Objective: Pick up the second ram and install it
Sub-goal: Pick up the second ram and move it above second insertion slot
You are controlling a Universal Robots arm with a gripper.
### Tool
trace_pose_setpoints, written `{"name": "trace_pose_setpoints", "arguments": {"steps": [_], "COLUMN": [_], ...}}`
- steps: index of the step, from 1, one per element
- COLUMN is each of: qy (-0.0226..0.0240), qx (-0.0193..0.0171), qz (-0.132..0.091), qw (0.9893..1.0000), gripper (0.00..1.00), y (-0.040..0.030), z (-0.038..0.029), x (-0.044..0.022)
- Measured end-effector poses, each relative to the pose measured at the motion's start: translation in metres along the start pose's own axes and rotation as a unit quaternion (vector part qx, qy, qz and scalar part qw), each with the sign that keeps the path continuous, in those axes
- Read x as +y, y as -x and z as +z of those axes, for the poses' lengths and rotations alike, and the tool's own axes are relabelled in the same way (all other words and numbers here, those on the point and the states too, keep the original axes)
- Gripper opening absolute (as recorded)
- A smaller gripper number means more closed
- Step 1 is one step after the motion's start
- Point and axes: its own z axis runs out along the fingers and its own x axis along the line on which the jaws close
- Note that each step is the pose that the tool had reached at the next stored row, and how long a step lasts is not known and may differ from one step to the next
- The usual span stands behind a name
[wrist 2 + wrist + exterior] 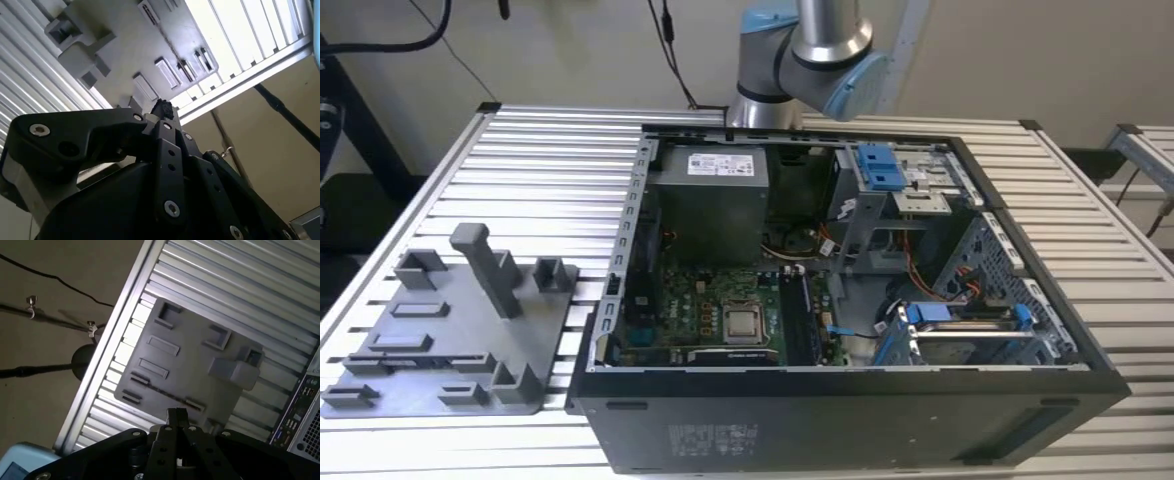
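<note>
The gripper [176, 416] hangs above the grey fixture plate [200, 365]. That plate lies on the slatted surface [547, 150], on the exterior view's left and close beside the open computer case [854, 420]. In both wrist views the jaws look clenched tip to tip, with no board seen between them.

I cannot pick out the second ram for certain. The likeliest candidates are the thin dark strips [139, 378] standing in narrow pockets along the plate's edge, the one nearest the surface's rim. Those pockets lie just beyond the fingertips [161, 107] and lower down, so the ram is probably under and slightly ahead of the jaws, not off to one side.

The strips' long axis seems to run with the slats of the surface (the neighbouring pockets lie the same way). The closing line of the jaws would have to cross that axis, and I cannot judge whether it does.

The case's motherboard [707, 300] lies far from the gripper.
</note>
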Motion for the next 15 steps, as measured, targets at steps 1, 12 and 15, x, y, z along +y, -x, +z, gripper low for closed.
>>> {"name": "trace_pose_setpoints", "arguments": {"steps": [1,12,15], "qy": [0.0,-0.005,-0.0068], "qx": [0.0002,0.004,0.0052], "qz": [-0.005,-0.031,-0.036], "qw": [1.0,0.9995,0.9993], "gripper": [0.11,0.11,0.11], "y": [0.0,0.0003,0.0003], "z": [0.0,0.0,0.0001], "x": [0.0,0.0006,0.0006]}}
